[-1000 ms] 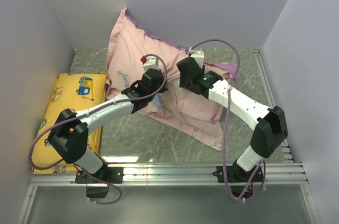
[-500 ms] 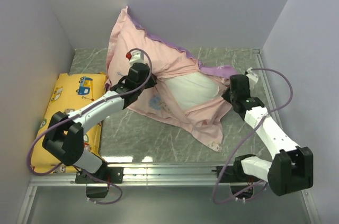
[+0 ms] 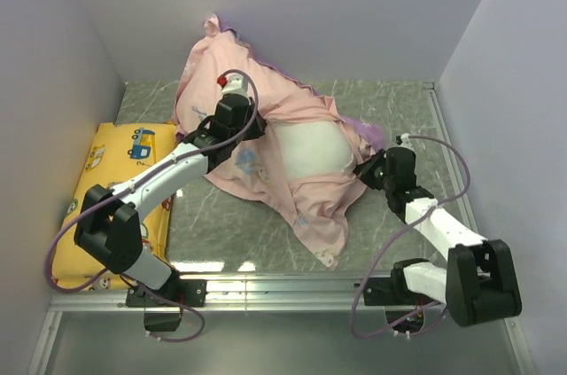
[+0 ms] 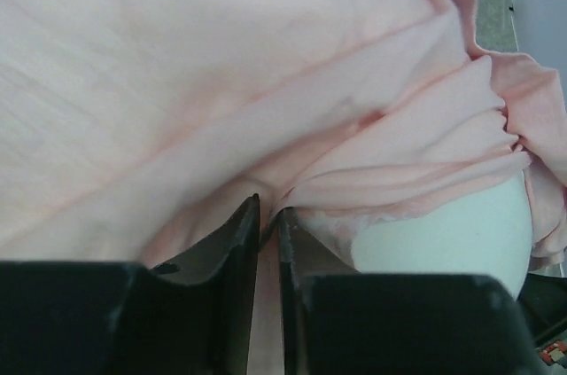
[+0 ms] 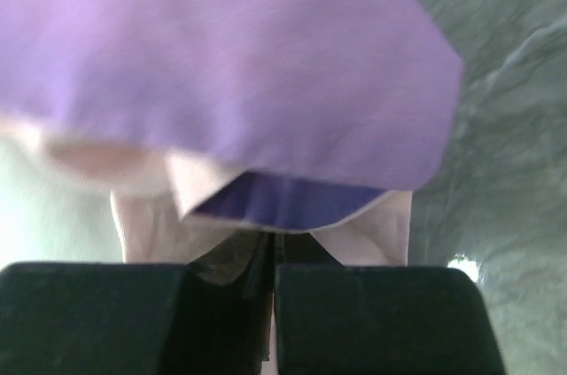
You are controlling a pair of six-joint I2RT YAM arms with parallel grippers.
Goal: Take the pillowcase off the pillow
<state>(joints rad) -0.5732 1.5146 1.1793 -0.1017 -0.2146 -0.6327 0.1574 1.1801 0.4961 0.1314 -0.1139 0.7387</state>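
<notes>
Fabric of the pillowcase (image 3: 221,96), turned pale pink side out, lay heaped toward the back of the surface (image 3: 403,100) in the top view, with the white pillow (image 3: 314,149) bulging bare out of its mouth; a yellow cushion (image 3: 115,167) sat apart at the left. The left tool (image 3: 237,122) pressed into the cloth on the pillow's left, and the right tool (image 3: 372,169) met the purple hem on its right. In the left wrist view the left tool (image 4: 266,215) showed only a narrow slit with a pink fold running into it, so it appeared pinched on the pillowcase (image 4: 177,56), just beside the exposed pillow (image 4: 443,242). In the right wrist view the right tool (image 5: 270,246) was clamped flat on a hem of the pillowcase (image 5: 221,56), purple cloth draped above it. The step in hand looked like peeling the opening back. It would go best with both pinches on cloth alone, never the filling, and with pulls low along the surface, away from the pillow's bare end, so the pillow slid out rather than lifting too.
</notes>
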